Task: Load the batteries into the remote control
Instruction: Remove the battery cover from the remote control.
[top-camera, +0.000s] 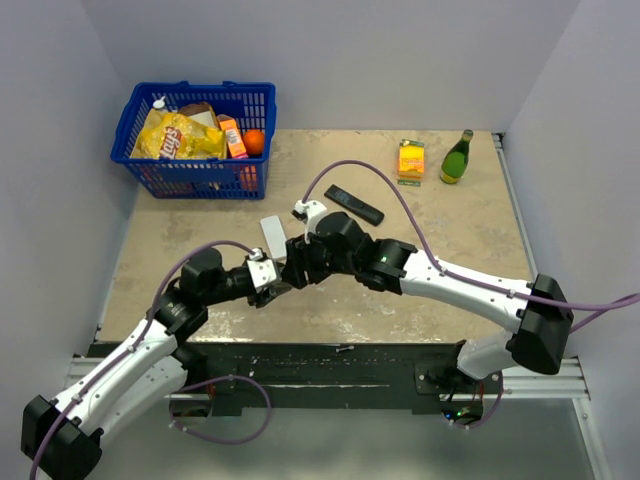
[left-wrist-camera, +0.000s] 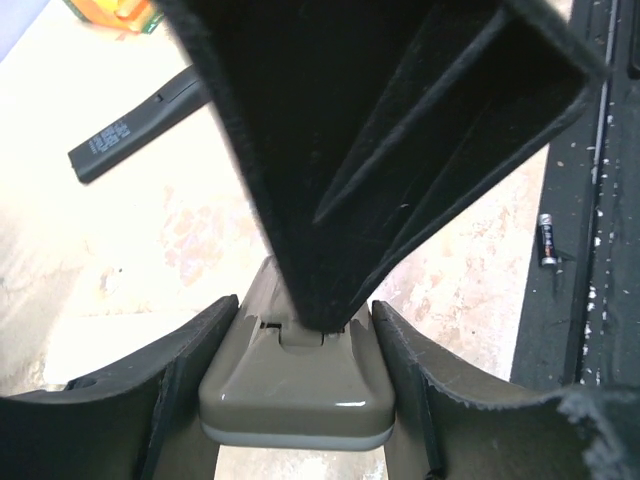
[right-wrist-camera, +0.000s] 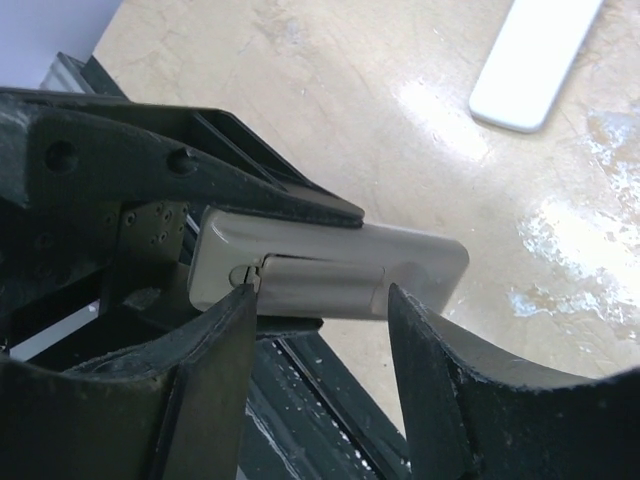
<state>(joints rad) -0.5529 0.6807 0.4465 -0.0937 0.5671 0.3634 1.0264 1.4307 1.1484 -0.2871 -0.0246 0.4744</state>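
While both arms are reaching inward and meeting over the middle of the table (top-camera: 450, 230), the left gripper (left-wrist-camera: 305, 312) is clamping the beige remote control (right-wrist-camera: 330, 250) between its two fingers, one on each long edge. Left arm is stretching up from the near left corner, elbow low. Right arm is bending in from the right side, wrist turned toward the left one. The right gripper (right-wrist-camera: 322, 296) is standing partly open, its fingers straddling the battery-cover end of the remote control, one tip lying at the cover seam; cannot tell whether these jaws are pinching. One battery (left-wrist-camera: 546, 238) is lying on the black strip at the near table edge, well apart from the remote control. A blue basket (top-camera: 140, 105) is sitting at the far left corner, carrying a yellow chip bag (top-camera: 178, 135), an orange carton (top-camera: 232, 137) and an orange (top-camera: 254, 141).
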